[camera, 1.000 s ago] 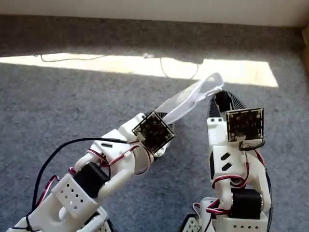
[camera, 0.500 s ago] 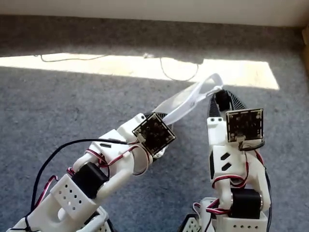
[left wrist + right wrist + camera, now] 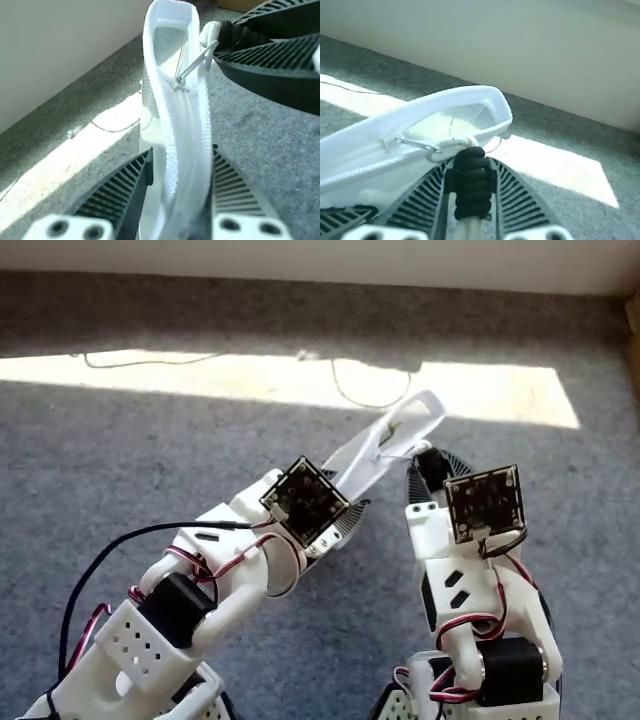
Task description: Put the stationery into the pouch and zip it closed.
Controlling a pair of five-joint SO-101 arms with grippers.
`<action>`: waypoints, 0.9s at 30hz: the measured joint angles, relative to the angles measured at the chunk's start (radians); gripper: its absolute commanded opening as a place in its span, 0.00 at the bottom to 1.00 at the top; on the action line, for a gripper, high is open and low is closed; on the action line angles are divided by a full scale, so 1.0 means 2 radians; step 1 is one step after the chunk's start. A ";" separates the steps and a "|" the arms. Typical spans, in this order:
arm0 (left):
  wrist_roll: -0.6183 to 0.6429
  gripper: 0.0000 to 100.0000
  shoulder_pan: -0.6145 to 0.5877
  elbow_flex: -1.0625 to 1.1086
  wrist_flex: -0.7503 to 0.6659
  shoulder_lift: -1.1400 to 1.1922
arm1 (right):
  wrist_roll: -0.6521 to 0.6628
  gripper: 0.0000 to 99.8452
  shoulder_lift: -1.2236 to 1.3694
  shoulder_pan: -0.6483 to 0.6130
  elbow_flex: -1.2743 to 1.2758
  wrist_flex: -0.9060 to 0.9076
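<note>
High view: left of the white mesh zip pouch (image 3: 385, 445), the left arm's fingers (image 3: 122, 187) are opening around its near end, the pouch still tilted up above the grey carpet (image 3: 150, 460). Right of the pouch, the right arm's fingers (image 3: 512, 200) pinch the black cord zipper pull (image 3: 455, 145) near its far end.

The pouch (image 3: 176, 125) is seen as white woven cloth, its panel a fine translucent mesh. A thin, shiny metal zip pull (image 3: 415, 145) is caught. Ribbed matt black plastic is shown on the right gripper (image 3: 470, 159); the carpet (image 3: 120, 470) is rough grey pile.
</note>
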 measured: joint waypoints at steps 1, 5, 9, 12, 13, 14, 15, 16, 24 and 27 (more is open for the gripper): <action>0.000 0.18 0.000 -0.003 0.000 0.000 | 0.000 0.00 0.000 0.000 0.000 0.000; 0.002 0.16 0.000 -0.005 0.000 -0.011 | 0.000 0.00 0.000 -0.003 0.000 0.000; 0.002 0.05 0.002 -0.005 0.000 -0.038 | 0.000 0.00 0.000 -0.005 0.000 0.002; 0.003 0.01 0.002 -0.005 0.000 -0.048 | -0.001 0.01 0.000 -0.012 -0.001 0.026; 0.003 0.01 0.002 -0.005 0.000 -0.048 | -0.001 0.01 -0.001 -0.020 -0.002 0.035; 0.003 0.01 0.002 -0.005 0.000 -0.048 | -0.001 0.01 -0.001 -0.026 -0.009 0.045; 0.003 0.01 0.002 -0.005 0.001 -0.048 | -0.001 0.01 -0.001 -0.033 -0.015 0.055; 0.003 0.01 0.002 -0.005 0.001 -0.048 | -0.001 0.01 -0.001 -0.039 -0.020 0.064; 0.005 0.01 0.002 0.003 0.001 -0.053 | -0.005 0.14 -0.001 -0.089 -0.028 0.101; 0.004 0.01 0.002 0.003 0.001 -0.054 | -0.035 0.15 -0.001 -0.094 -0.028 0.101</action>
